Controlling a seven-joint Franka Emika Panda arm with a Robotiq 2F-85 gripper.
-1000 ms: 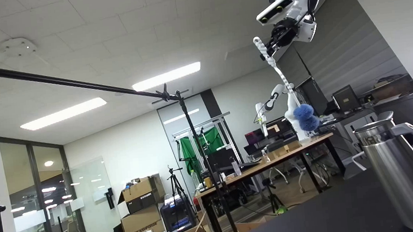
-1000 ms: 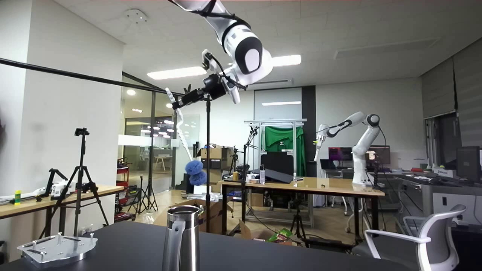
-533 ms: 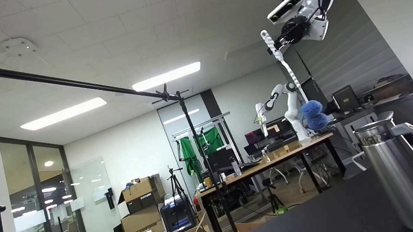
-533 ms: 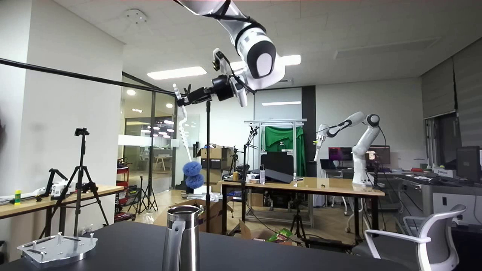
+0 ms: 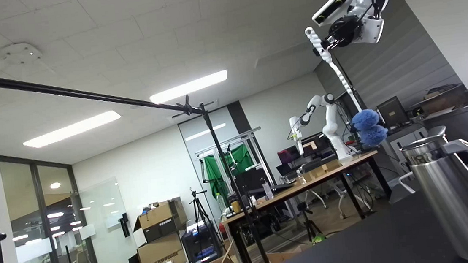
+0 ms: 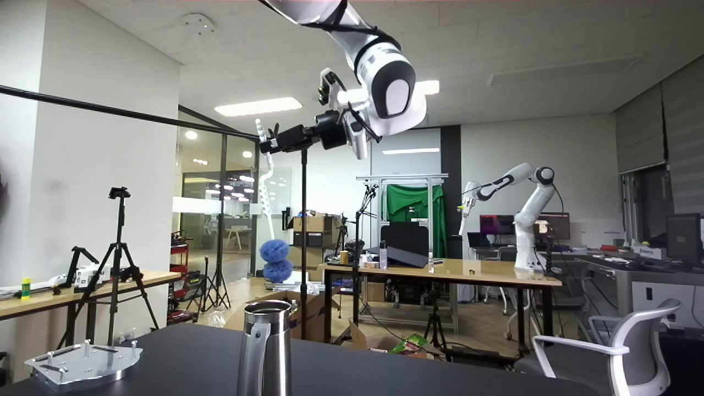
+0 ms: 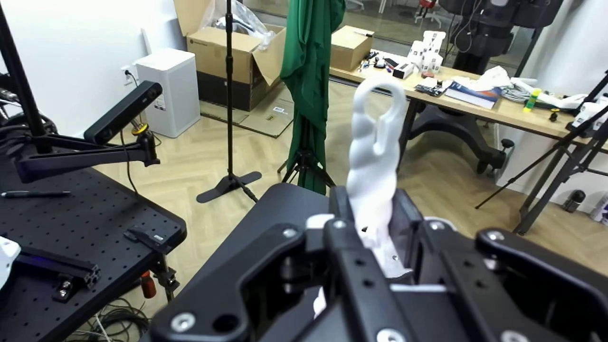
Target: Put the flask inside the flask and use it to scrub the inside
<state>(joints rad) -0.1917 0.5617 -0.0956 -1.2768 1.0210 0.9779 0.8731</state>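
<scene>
While the flask (image 5: 458,205) stands upright on the black table (image 6: 187,368), I have the gripper (image 7: 372,208) clamped on a white brush (image 7: 374,166), its blue head (image 6: 274,251) hanging down.

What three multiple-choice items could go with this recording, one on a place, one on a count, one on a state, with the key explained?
1. Where does the tall, cylindrical brushed-steel flask stand?
A) In an open cardboard box
B) On the flat black tabletop
C) On the white-armed chair

2. How many fluffy blue balls are at the lower end of the long, wavy white rod?
A) Two
B) Three
C) Five

3. What state is the black, two-fingered end effector in?
A) Open and holding nothing
B) Shut on the flask
C) Shut on the rod

Key:
1 B: an exterior view shows its lower end at that surface.
2 A: both exterior views show one ball above another.
3 C: the wrist view shows its jaws closed against the rod.
</scene>
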